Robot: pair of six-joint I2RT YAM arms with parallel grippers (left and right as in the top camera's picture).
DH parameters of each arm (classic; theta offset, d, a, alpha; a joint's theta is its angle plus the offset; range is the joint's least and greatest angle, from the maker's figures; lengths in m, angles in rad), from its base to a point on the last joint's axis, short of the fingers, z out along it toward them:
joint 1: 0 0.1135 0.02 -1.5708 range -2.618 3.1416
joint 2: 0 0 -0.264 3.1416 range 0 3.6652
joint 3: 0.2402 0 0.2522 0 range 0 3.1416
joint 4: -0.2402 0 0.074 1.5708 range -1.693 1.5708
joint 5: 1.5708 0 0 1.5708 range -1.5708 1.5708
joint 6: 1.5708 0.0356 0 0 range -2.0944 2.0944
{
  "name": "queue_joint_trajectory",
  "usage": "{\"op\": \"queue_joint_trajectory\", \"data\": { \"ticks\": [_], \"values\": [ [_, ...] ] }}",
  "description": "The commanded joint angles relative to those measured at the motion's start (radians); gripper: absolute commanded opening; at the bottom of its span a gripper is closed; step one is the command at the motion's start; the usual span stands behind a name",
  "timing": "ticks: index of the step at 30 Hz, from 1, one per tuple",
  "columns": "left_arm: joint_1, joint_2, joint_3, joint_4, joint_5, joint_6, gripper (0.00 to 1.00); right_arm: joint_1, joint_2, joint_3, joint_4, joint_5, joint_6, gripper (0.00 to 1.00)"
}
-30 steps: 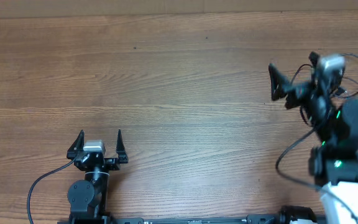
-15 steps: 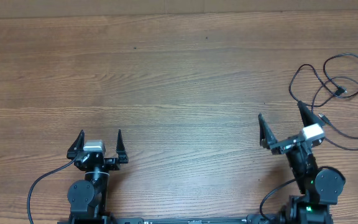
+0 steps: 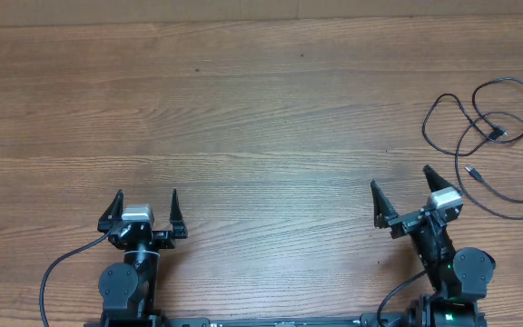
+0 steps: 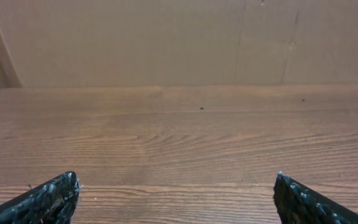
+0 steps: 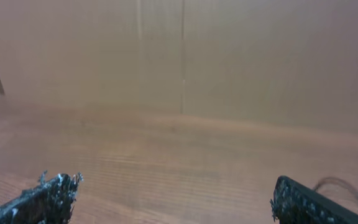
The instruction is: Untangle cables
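Drawing back from loose cables (image 3: 488, 136) with both jaws apart, empty.
Steer your right gripper (image 3: 407, 198) back to rest at the near edge.

A wooden table (image 3: 243, 109) seen from above. At the near edge sit two black robot arms. The left gripper (image 3: 146, 202) points toward the far side, its jaws spread wide and empty. The right gripper (image 3: 401, 188) is likewise spread wide and empty, angled slightly left. Thin black cables (image 3: 488, 136) lie in loose overlapping loops at the far right, apart from both grippers.
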Motion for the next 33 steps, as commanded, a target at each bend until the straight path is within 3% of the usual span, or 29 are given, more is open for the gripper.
{"op": "queue_joint_trajectory", "data": {
  "ticks": [1, 8, 18, 25, 30, 33],
  "values": [
    [-0.006, -0.008, -0.003, 0.000, 0.008, -0.009, 0.99, 0.000, -0.058, -0.010, -0.083, 0.013, 0.004, 1.00],
    [-0.006, -0.008, -0.003, 0.000, 0.008, -0.009, 1.00, 0.000, -0.180, -0.010, -0.243, 0.017, 0.004, 1.00],
    [-0.006, -0.008, -0.003, 0.000, 0.008, -0.009, 1.00, 0.000, -0.253, -0.010, -0.248, 0.026, 0.004, 1.00],
    [-0.006, -0.008, -0.003, 0.000, 0.008, -0.009, 1.00, 0.000, -0.253, -0.010, -0.251, 0.138, 0.005, 1.00],
    [-0.006, -0.008, -0.003, 0.000, 0.008, -0.009, 1.00, 0.000, -0.253, -0.010, -0.265, 0.294, 0.165, 1.00],
    [-0.006, -0.008, -0.003, 0.000, 0.008, -0.009, 1.00, 0.000, -0.253, -0.010, -0.268, 0.289, 0.160, 1.00]
  ]
}}
